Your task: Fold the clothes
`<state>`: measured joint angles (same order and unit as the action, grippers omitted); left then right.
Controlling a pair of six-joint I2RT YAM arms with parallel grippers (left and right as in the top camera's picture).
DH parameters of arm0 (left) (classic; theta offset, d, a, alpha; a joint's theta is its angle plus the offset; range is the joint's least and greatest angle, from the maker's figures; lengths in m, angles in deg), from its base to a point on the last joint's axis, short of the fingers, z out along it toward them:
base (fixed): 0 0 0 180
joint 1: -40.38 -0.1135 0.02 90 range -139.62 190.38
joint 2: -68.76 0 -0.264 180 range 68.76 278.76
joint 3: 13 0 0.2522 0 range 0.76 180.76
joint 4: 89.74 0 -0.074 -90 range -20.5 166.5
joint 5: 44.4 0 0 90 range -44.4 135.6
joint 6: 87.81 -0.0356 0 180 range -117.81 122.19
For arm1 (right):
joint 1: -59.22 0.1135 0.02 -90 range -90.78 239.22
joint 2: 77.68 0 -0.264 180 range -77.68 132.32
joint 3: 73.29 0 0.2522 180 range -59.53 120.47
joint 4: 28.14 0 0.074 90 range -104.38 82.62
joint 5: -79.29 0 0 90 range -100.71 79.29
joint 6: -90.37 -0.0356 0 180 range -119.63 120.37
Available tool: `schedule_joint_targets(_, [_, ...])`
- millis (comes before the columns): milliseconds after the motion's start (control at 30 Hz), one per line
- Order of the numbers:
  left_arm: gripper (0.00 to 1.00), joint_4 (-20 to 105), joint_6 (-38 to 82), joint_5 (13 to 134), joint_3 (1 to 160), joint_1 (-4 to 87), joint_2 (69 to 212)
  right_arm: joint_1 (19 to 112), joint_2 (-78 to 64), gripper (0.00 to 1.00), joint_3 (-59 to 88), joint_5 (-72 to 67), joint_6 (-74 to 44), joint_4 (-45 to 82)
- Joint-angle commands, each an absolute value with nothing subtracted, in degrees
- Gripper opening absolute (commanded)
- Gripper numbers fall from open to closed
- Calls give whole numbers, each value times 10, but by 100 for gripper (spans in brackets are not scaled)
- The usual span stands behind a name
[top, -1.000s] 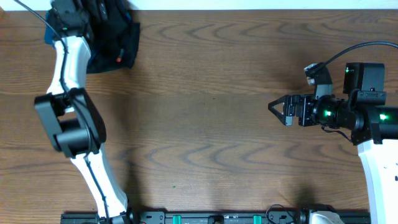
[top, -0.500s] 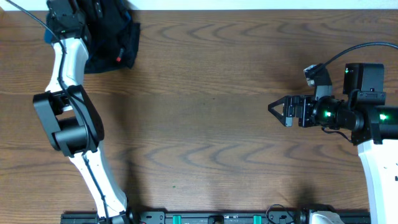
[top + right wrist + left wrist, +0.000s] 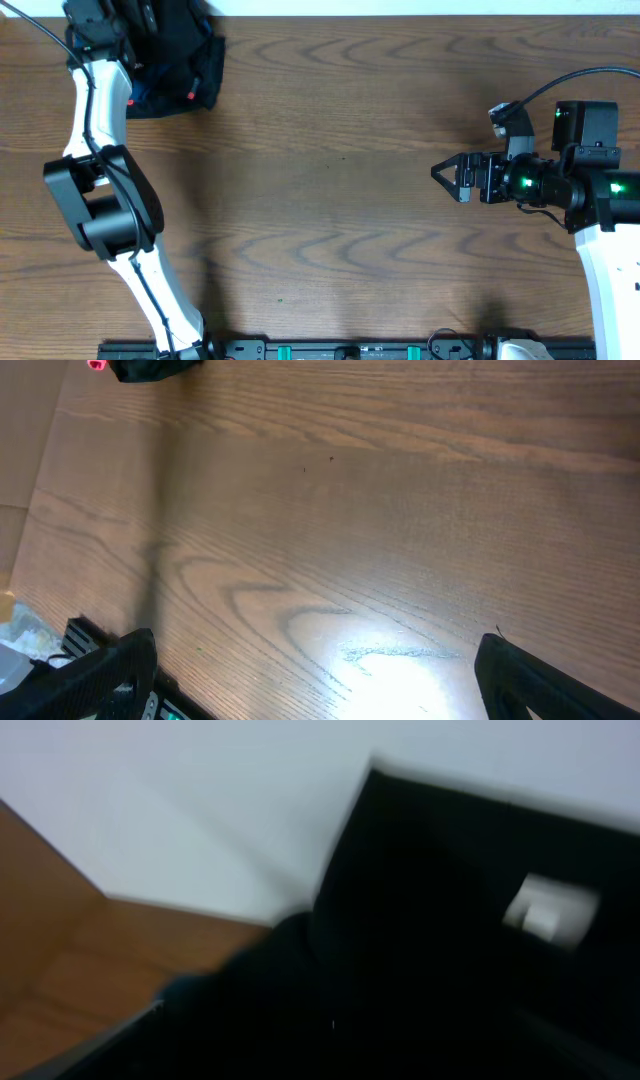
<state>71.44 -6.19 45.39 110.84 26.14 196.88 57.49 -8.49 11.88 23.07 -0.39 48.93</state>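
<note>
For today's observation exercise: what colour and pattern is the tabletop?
Brown, with a wavy wood grain; the table shows best in the overhead view.

The clothes (image 3: 172, 45) are a soft, mostly black fabric mass, bunched into a crumpled heap rather than spread flat. The heap lies at the far left corner of the desk (image 3: 350, 150), and its upper part runs out past the top edge of the overhead view. Its layers are mostly too dark to tell apart, but some blue and a little red show.
</note>
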Motion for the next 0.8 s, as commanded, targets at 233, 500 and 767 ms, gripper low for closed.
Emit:
schedule_joint_targets(233, [98,698,-62,452,1107,260,1998,570,-90,99,124,232,4,491])
schedule_joint_targets(500, [98,706,-61,452,1107,265,1860,570,-90,99,124,231,4,473])
schedule_joint_targets(767, [98,529,-61,452,1107,292,1704,570,-90,99,124,231,4,467])
